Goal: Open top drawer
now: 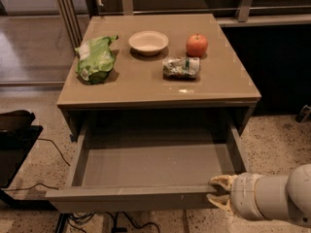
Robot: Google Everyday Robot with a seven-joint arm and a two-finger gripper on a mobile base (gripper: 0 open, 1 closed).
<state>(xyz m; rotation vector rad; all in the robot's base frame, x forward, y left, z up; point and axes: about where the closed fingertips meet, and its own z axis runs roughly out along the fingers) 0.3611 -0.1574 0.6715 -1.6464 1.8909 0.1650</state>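
Observation:
The top drawer [146, 166] stands pulled far out of the taupe cabinet, its plain grey inside bare. Its front panel [131, 198] lies along the bottom of the view. My gripper [219, 192] is at the right end of that front panel, with one tan finger [221, 181] above the panel's top edge and the other [221, 203] below it. The white arm [272, 198] comes in from the lower right.
On the cabinet top [160, 81] lie a green chip bag [95, 58], a white bowl [148, 42], a red apple [197, 45] and a crumpled snack packet [181, 67]. A black object [14, 130] with cables sits on the floor at the left. A dark wall lies to the right.

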